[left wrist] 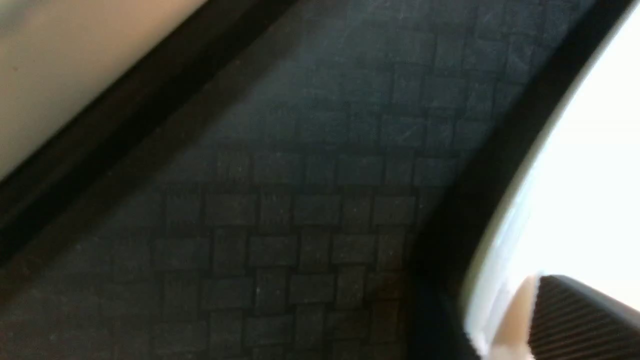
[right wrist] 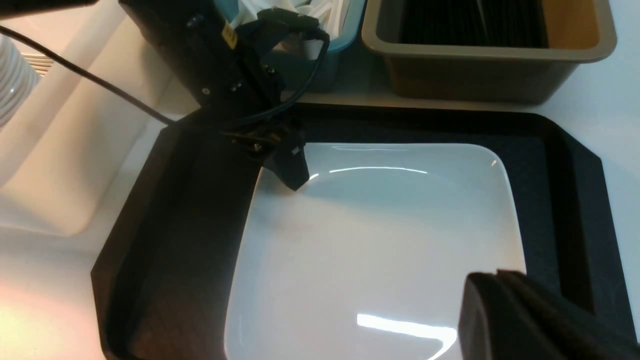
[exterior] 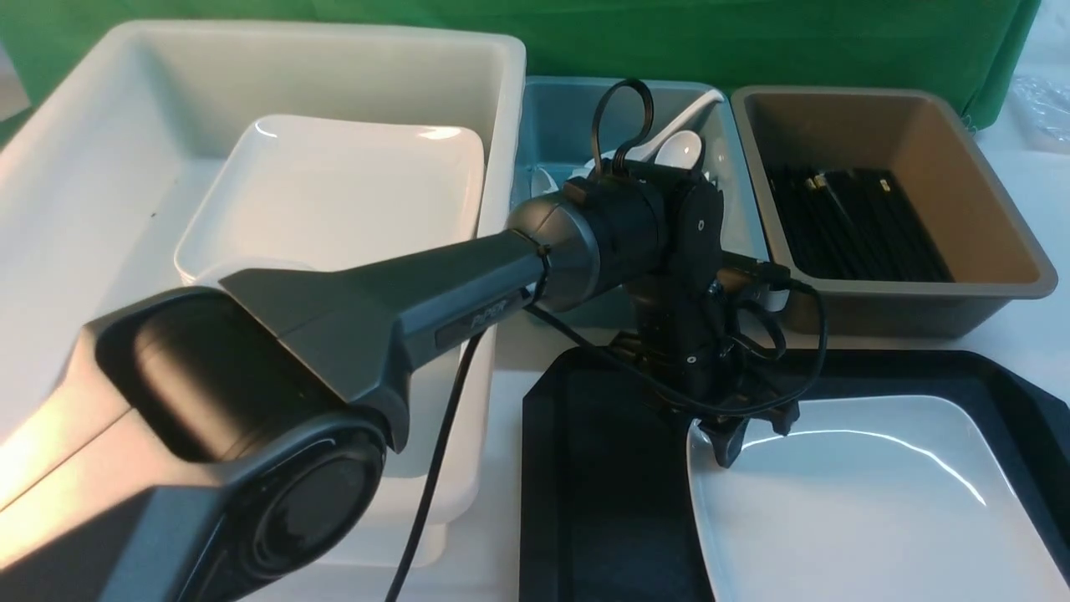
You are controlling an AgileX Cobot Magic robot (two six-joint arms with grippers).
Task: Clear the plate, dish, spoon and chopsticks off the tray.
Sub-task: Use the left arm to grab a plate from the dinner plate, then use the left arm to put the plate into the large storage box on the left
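The large white plate lies on the black tray, filling its right part. My left gripper is down at the plate's far left corner. One finger is inside the rim and the other outside it; whether they pinch it does not show. My right gripper is shut and empty, hovering over the plate's near right part. White spoons lie in the blue tub and black chopsticks in the brown tub. A stack of small white dishes shows at the edge of the right wrist view.
A deep white tub on the left holds another large white plate. Behind the tray stand the blue tub and the brown tub. The left arm reaches across the white tub's corner. A green cloth hangs behind.
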